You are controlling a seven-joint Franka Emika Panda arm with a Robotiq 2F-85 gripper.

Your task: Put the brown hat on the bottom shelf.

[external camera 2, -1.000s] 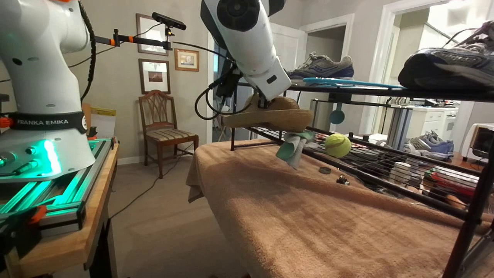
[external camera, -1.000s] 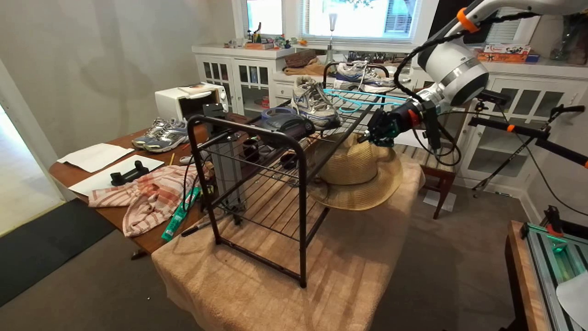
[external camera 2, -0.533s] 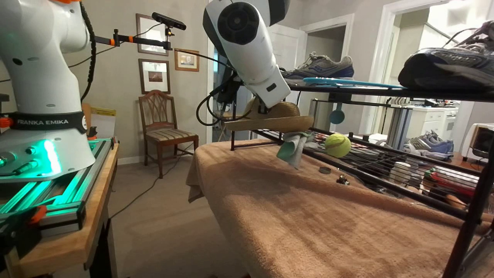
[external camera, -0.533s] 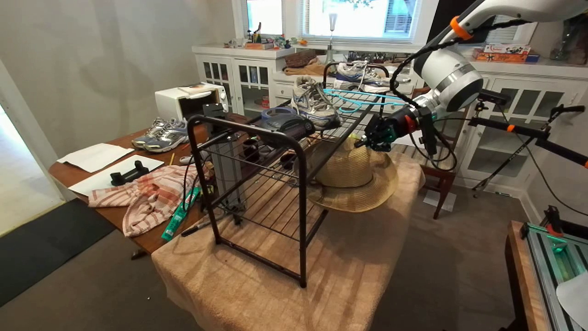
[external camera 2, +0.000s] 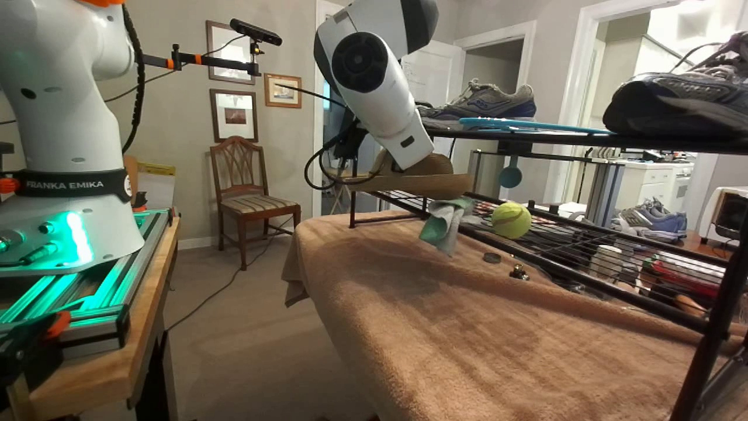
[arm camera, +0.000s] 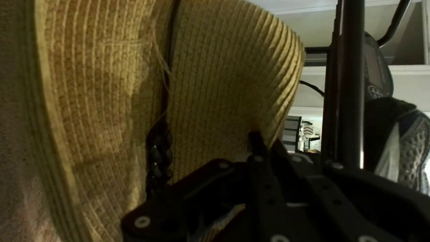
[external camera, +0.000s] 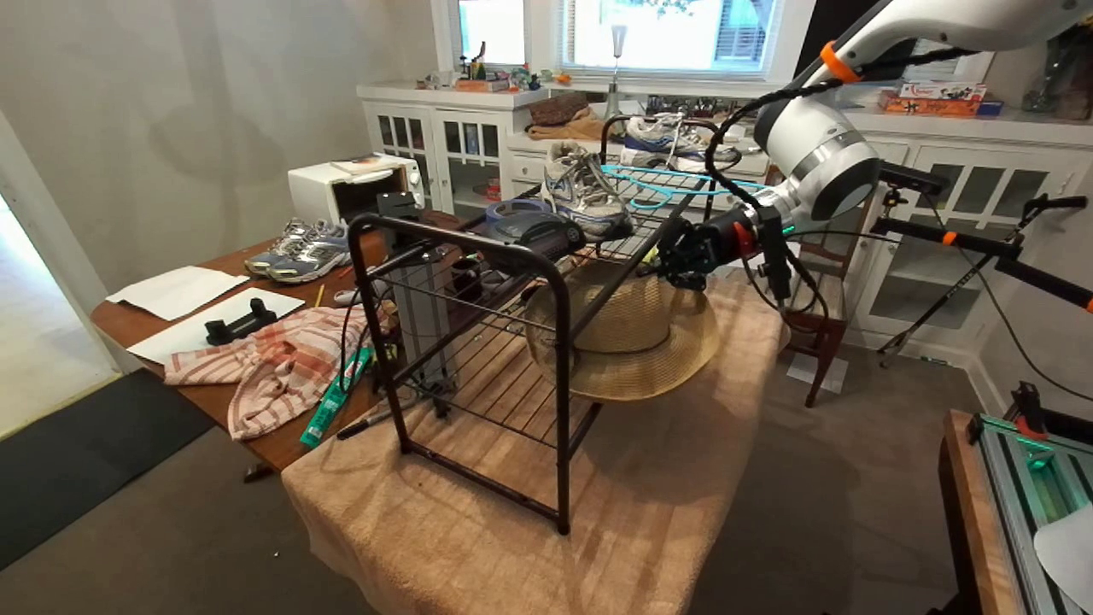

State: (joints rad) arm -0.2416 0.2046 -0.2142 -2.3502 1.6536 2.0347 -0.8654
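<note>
One brown hat [external camera: 628,325] is hanging partly inside the rack [external camera: 562,410]; the hand [arm camera: 267,141] is pinching its crown. Tight clearance is probably risking a snag under the rack's upper rail [arm camera: 349,84], twisting it loose.

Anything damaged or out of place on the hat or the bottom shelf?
Yes, two things. In the wrist view, loose strands trail by the dark band of the brown hat, possibly fraying. In an exterior view, a green-and-gray cloth droops over the edge of the bottom shelf instead of lying flat.
</note>
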